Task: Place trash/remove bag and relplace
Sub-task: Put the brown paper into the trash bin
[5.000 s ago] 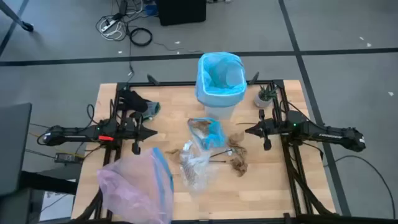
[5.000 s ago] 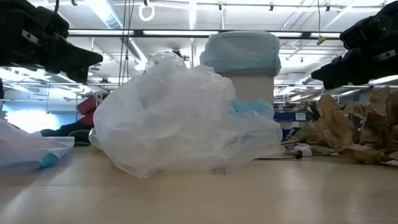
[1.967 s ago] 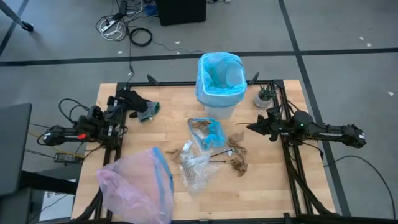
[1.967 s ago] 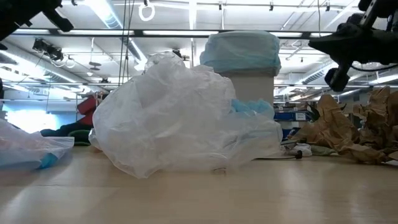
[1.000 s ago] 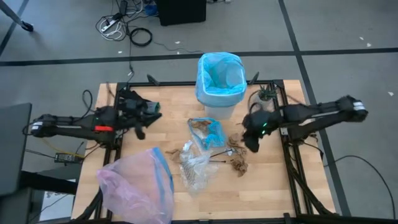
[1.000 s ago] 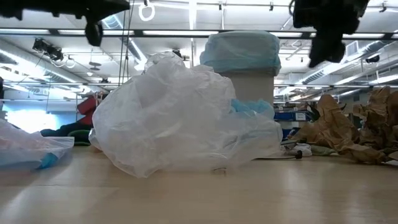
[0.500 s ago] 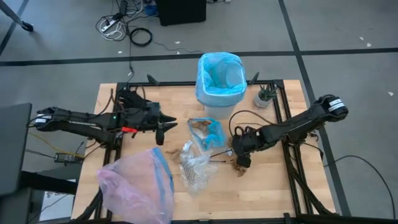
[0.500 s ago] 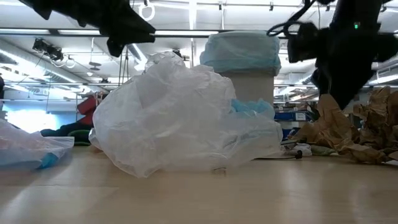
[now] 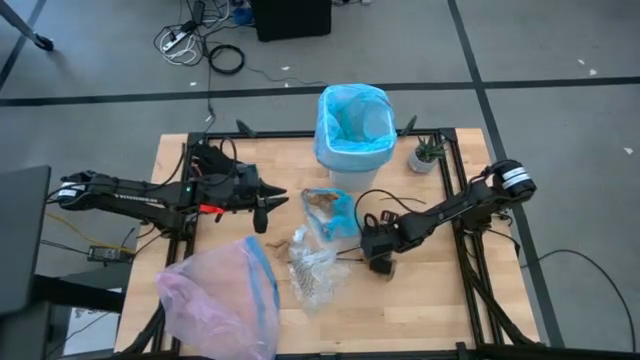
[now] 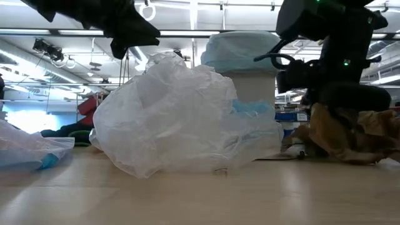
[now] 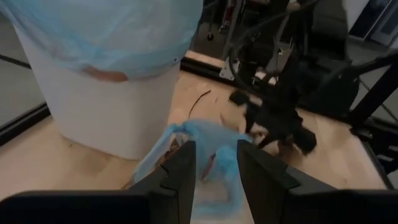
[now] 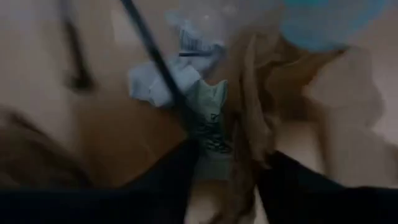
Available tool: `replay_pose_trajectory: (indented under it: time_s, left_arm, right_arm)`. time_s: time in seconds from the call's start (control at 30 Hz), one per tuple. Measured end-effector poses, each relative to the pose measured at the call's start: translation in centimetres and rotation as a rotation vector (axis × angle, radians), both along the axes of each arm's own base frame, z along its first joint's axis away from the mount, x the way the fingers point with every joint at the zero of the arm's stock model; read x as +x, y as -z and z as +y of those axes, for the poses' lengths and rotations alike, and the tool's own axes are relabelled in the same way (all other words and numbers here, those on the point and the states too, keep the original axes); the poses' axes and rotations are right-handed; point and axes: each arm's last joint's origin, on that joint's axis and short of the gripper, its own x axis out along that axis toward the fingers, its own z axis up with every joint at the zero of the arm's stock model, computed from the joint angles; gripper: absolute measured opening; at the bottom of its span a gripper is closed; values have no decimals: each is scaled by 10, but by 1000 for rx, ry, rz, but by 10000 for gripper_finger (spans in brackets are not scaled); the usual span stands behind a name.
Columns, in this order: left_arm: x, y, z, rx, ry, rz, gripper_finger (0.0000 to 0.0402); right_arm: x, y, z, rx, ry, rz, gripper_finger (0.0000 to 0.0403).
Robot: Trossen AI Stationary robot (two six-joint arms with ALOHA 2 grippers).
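The right gripper (image 9: 379, 253) is lowered onto the brown dried leaf clumps (image 10: 337, 134) in front of the white bin (image 9: 352, 172). In the right wrist view its fingers (image 12: 168, 186) are spread apart, with a leaf clump (image 12: 249, 118) standing between them and a thin dark twig (image 12: 155, 59) running just ahead.

The left gripper (image 9: 263, 208) hovers above the table (image 9: 430, 300), to the left of the bin. Its fingers (image 11: 180, 171) are apart with a narrow gap and hold nothing. The blue-tinted packet (image 9: 335, 210) lies beyond the gap, just in front of the bin.

The bag (image 9: 352, 125) lines the bin, its edge folded over the rim. Crumpled clear plastic wrappers (image 9: 312, 265) lie farther in front of the bin, beside the leaves. A pink translucent bag (image 9: 215, 300) lies well apart from the bin, at the table's front left corner.
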Motion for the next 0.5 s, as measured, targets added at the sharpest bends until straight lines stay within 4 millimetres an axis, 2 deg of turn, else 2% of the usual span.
replay_pose_trajectory:
  time_s: [0.07,0.13,0.27,0.43,0.5]
  left_arm:
    - [0,-1,0,0,-1,-15,127]
    - [1,-3,0,3,-15,-37,127]
    - [1,-6,1,-17,-40,-70,126]
    - [1,-6,1,-24,-44,-77,126]
    - [1,-7,1,-25,-45,-79,126]
  right_arm:
    - [-1,-3,1,32,-11,-3,48]
    - [-3,-10,1,76,-26,-15,15]
    - [-12,-32,-1,130,23,-67,5]
    - [-31,-75,-7,204,89,-202,2]
    - [-36,-99,-9,245,98,-305,1]
